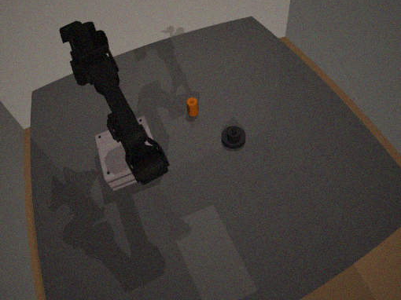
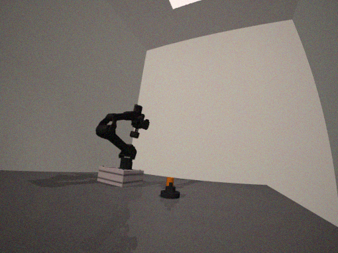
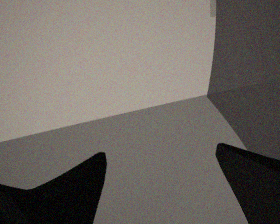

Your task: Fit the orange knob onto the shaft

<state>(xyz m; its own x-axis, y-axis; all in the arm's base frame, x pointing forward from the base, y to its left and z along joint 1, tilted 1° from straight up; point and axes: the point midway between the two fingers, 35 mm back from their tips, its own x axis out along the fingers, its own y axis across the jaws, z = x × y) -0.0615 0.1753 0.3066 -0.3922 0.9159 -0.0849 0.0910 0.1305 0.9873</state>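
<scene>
The orange knob stands upright on the dark table; a hole shows in its top in the top view. The round pedestal stands near it, with the bare dark shaft at its centre. In the exterior view the shaft partly covers the knob. The shaft's flat side cannot be made out. My gripper is open, with nothing between its fingers in the wrist view. It is high above the table, away from knob and pedestal.
The arm's pale base block stands on the table, to the left of the knob. Walls rise beyond the table's edges. Arm shadows fall across the table top. The wrist view shows neither knob nor pedestal.
</scene>
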